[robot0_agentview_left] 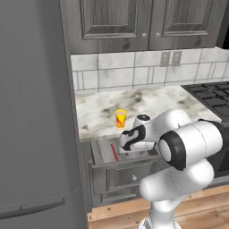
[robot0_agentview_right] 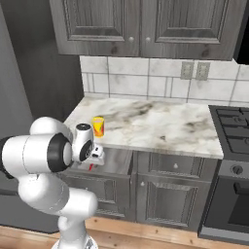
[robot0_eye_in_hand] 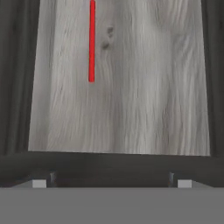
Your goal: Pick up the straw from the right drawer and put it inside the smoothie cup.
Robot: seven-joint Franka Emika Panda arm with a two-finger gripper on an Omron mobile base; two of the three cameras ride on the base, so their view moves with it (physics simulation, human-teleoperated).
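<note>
1. Nearest you is the arm (robot0_agentview_left: 188,147), its white links filling the lower right of the left base view and the lower left of the right base view (robot0_agentview_right: 44,155).
2. The gripper (robot0_eye_in_hand: 111,183) hangs over the open drawer (robot0_agentview_left: 100,152), pointing down into it. In the hand view you see the two finger tips (robot0_eye_in_hand: 39,183) far apart at the bottom edge, so the fingers are spread wide with nothing between them.
3. The drawer is pulled out from under the counter, its dark panelled front toward you in the left base view. Its pale grey wood-grain floor (robot0_eye_in_hand: 144,87) shows in the hand view, with dark walls on either side.
4. The straw (robot0_eye_in_hand: 91,41) lies flat on the drawer floor, toward the left and upper part of the hand view, well apart from the finger tips. In the left base view you see it as a short red line (robot0_agentview_left: 114,152) just left of the hand; in the right base view a bit of red (robot0_agentview_right: 91,167) peeks out below the hand.
5. Past the drawer, the cup (robot0_agentview_left: 120,118) stands upright on the marble counter (robot0_agentview_left: 152,105), close to its front edge and above the drawer. The right base view shows it (robot0_agentview_right: 98,127) just behind the hand.
6. Farther right is the stove (robot0_agentview_right: 233,129); behind the counter runs a tiled wall (robot0_agentview_right: 146,82) under dark cabinets (robot0_agentview_right: 146,24).
7. A tall grey fridge (robot0_agentview_left: 31,112) fills the left side of the left base view.
</note>
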